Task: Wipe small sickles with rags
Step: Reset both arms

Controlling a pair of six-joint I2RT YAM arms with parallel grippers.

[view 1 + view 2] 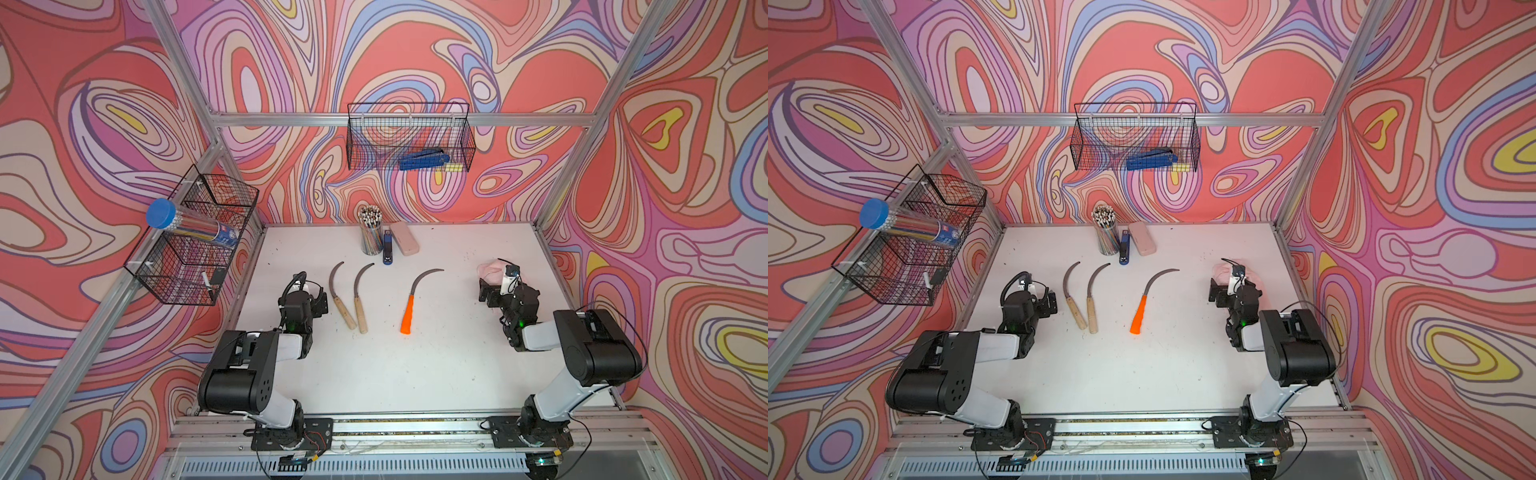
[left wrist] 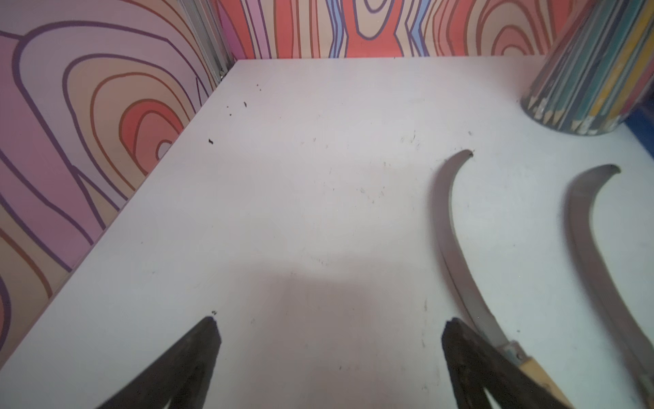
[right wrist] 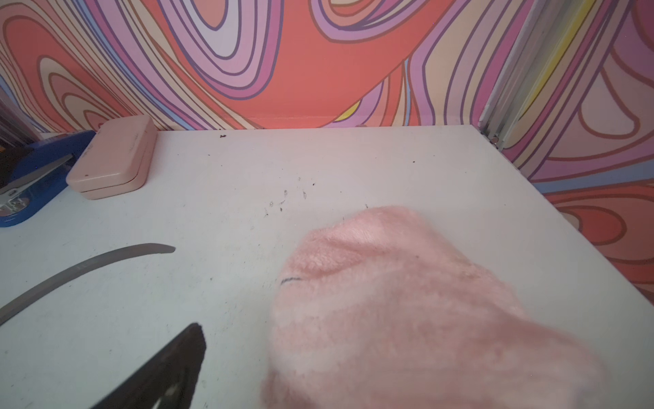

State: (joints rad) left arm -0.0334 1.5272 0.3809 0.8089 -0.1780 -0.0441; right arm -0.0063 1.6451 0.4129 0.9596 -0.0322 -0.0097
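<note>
Jaws wide, the right gripper [image 1: 490,287] hangs at the rag [image 3: 389,301], right of the orange sickle [image 1: 409,311], likely needing a deep pinch of fold; the open left gripper [image 2: 331,329] hovers left of it, by the wooden sickles [image 1: 343,311].

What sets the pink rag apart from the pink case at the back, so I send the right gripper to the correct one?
The rag is fuzzy and wrinkled; the case is a smooth, rounded-rectangle box with a seam. The rag lies crumpled near the table's right edge; the case sits by the back wall beside the blue stapler. Both are pale pink and rest on the white table.
</note>
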